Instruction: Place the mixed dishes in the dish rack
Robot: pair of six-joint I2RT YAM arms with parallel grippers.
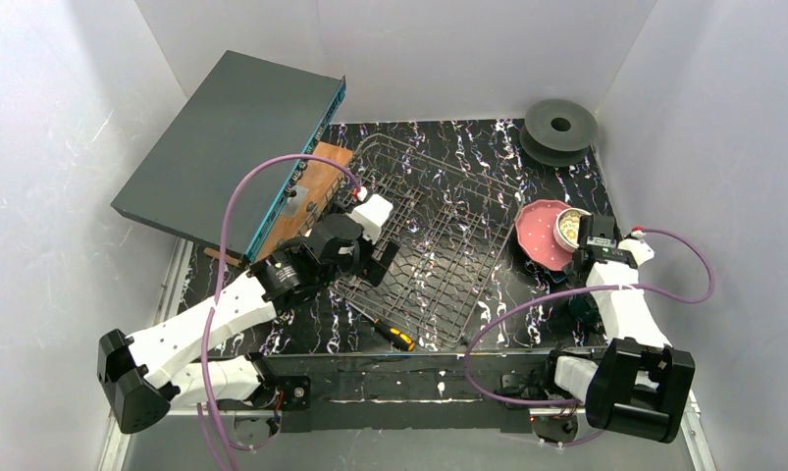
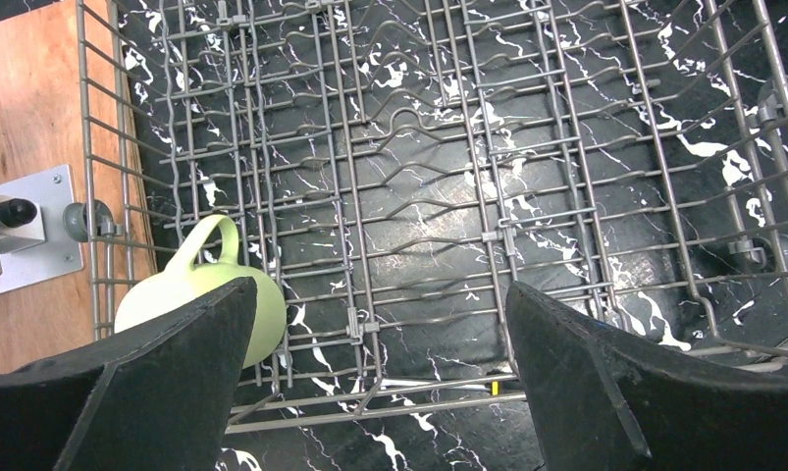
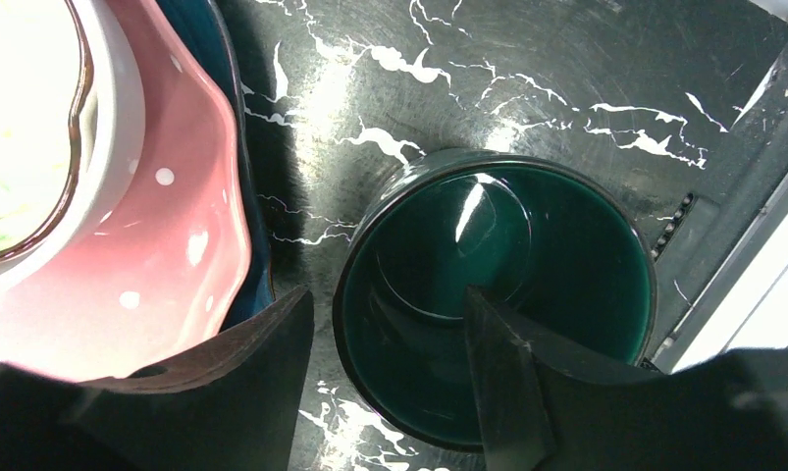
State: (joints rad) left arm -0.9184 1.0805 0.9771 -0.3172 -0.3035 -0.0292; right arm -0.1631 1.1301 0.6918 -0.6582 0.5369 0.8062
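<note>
The dish rack [image 1: 439, 231] stands mid-table. A pale yellow-green mug [image 2: 213, 285] rests inside its near left corner, handle pointing away from me. My left gripper [image 2: 380, 378] hovers open over that corner with nothing between its fingers; the left finger partly hides the mug. On the right stands a dark green mug [image 3: 527, 275]. My right gripper [image 3: 388, 304] is open and straddles the mug's left wall, one finger inside and one outside with a gap to the rim. Beside it a pink speckled plate [image 3: 174, 245] carries a white bowl [image 3: 46, 147] and lies on a blue dish [image 3: 213, 39].
A yellow-black screwdriver [image 1: 392, 334] lies just in front of the rack. A wooden board [image 1: 306, 201] and a big grey box [image 1: 233, 147] lean at the rack's left. A black spool [image 1: 560, 126] sits at the back right corner. White walls enclose the table.
</note>
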